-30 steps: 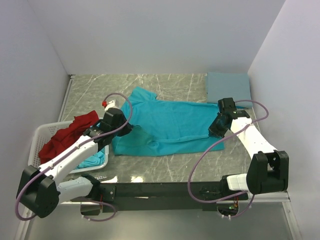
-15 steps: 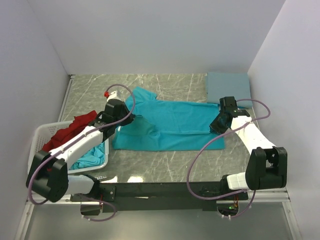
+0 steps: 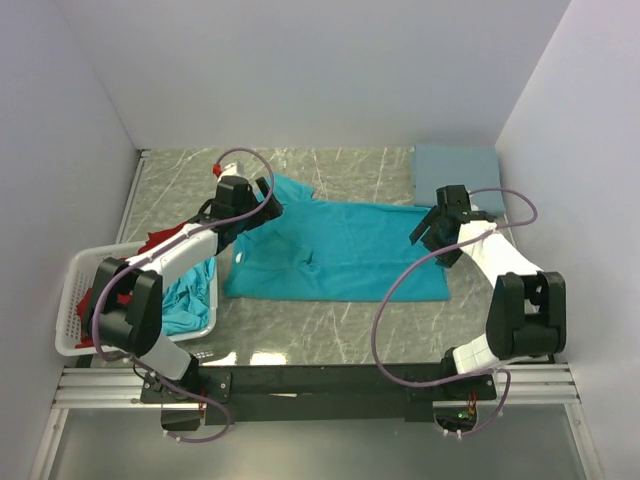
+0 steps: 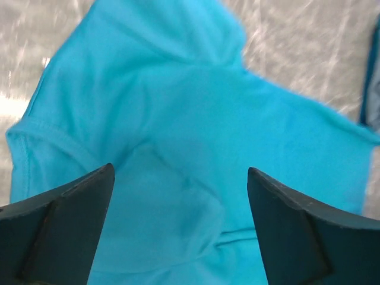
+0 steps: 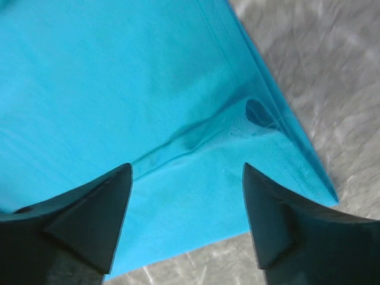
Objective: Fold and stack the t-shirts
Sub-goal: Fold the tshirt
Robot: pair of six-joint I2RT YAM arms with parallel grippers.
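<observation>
A bright teal t-shirt lies spread on the marble table, with creases near its left sleeve. My left gripper hovers open over that sleeve end; in the left wrist view its fingers straddle the teal fabric with nothing between them. My right gripper stands open above the shirt's right edge, and the right wrist view shows the hem corner below the open gripper. A folded grey-blue t-shirt lies at the back right. A red t-shirt and another teal one sit in the basket.
The white lattice basket stands at the left edge of the table, partly under the left arm. White walls close in the table at the back and on both sides. Purple cables loop from both arms.
Both grippers have opened and let go of the teal shirt. Both arms moved toward the back of the table, the left one furthest, and the shirt now lies flatter.
</observation>
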